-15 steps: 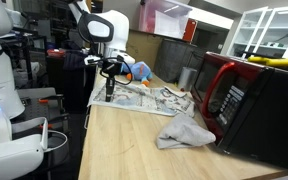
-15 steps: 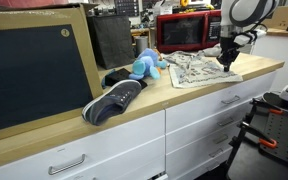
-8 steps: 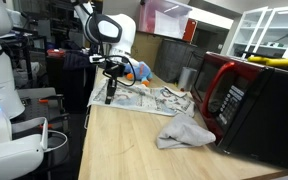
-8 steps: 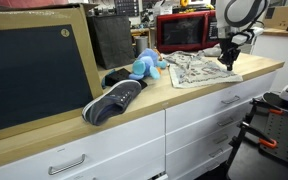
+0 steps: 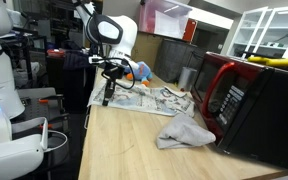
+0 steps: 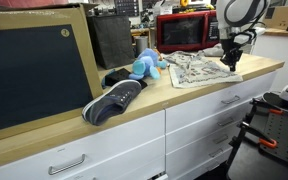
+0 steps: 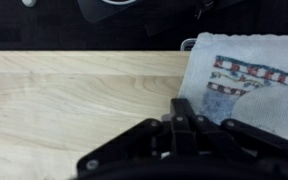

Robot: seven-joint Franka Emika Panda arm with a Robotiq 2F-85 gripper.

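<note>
In the wrist view we see our gripper (image 7: 185, 120) clenched, seemingly empty, at the edge of the patterned cloth (image 7: 249, 80) on the wooden counter (image 7: 74, 100), the cloth spreading toward two o'clock, that edge running twelve to six.

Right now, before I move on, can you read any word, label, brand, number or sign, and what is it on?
No text can be read in any view.
On the patterned cloth: printed bands and shapes only, too blurred to make out any letters.
On the red microwave: any marks on its front are too small to read.
</note>
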